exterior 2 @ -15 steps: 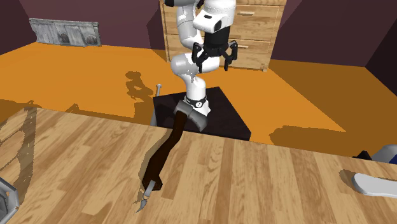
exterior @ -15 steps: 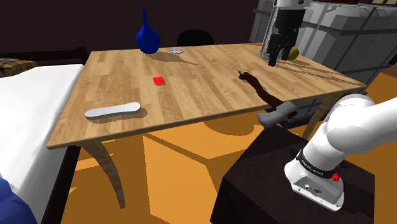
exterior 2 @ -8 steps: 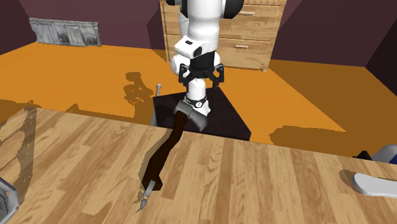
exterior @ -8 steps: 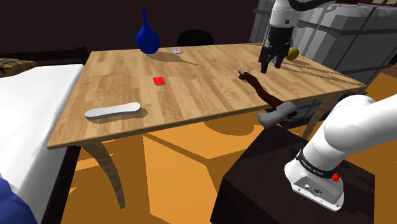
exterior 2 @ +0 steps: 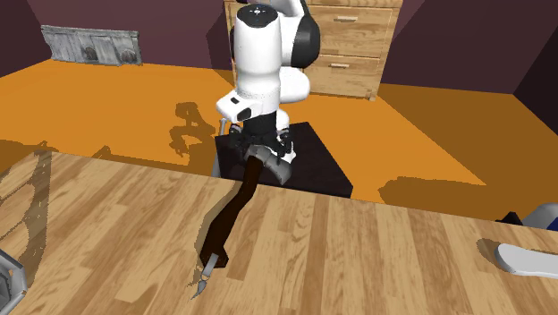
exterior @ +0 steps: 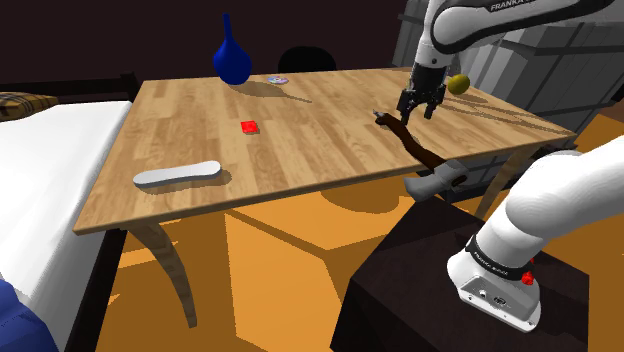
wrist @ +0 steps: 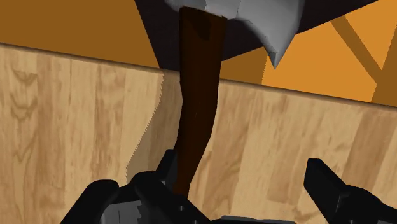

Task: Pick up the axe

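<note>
Wooden table [exterior: 320, 140]: one axe [wrist: 197, 95], seemingly.

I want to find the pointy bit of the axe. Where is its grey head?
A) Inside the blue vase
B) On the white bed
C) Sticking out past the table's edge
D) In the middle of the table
C: the axe lies with its dark handle on the table, and its grey head hangs out past the edge.
</note>
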### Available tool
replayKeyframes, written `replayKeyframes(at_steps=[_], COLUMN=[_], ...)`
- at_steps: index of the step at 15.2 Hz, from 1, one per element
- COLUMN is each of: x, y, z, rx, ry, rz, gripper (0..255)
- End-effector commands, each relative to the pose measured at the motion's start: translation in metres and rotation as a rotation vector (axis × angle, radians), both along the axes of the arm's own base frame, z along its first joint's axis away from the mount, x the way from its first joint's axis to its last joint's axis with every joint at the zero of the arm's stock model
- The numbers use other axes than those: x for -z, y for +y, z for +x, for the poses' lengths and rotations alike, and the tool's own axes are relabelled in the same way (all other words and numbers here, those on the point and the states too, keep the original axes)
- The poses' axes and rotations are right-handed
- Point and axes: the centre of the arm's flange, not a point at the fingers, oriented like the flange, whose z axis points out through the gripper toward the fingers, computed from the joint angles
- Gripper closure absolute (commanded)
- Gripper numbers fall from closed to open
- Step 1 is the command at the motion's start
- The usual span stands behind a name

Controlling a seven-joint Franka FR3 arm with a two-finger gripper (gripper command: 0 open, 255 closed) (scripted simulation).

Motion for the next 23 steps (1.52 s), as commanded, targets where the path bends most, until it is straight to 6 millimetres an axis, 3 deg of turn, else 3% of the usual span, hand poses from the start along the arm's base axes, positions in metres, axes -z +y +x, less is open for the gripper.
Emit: replayKeyframes(at_steps=[1, 6, 14, 16, 17, 23], x=[0.021, 0.063, 0.105, 0.105, 0.106, 0.106], y=[-0.02, -0.066, -0.07, -0.07, -0.07, -0.07], z=[0.006, 0.018, 0.019, 0.019, 0.019, 0.019], rx=[0.038, 0.131, 0.137, 0.137, 0.137, 0.138], ry=[-0.012, -0.035, -0.036, -0.036, -0.036, -0.036], rz=[-0.008, -0.025, -0.026, -0.026, -0.026, -0.026], gripper=[0, 0, 0, 0, 255, 255])
